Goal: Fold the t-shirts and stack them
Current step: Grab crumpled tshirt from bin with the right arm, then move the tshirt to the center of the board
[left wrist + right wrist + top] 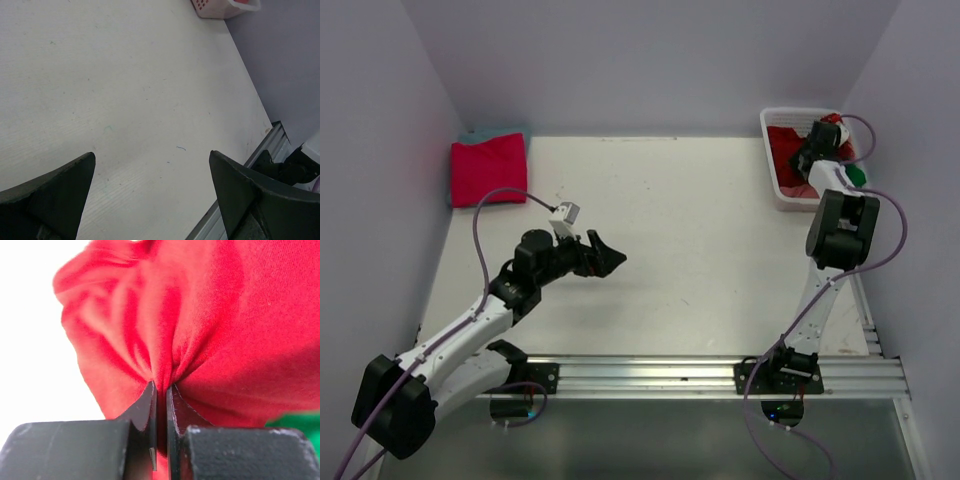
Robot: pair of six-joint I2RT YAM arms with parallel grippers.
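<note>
My right gripper (161,386) is shut on a bunched fold of the dark red t-shirt (210,325), inside the white lattice basket (778,180) at the far right. In the top view the gripper (810,150) sits over the red cloth (784,143). A green t-shirt shows beside it (857,177) and at the wrist view's lower right (297,422). A folded magenta-pink t-shirt (488,167) lies at the far left on a teal one (492,131). My left gripper (612,260) is open and empty above the bare table (125,90). The salmon-pink t-shirt shows at the near end of the basket.
The basket's corner shows at the top of the left wrist view (220,7). Grey walls close the table on three sides. A metal rail (670,375) runs along the near edge.
</note>
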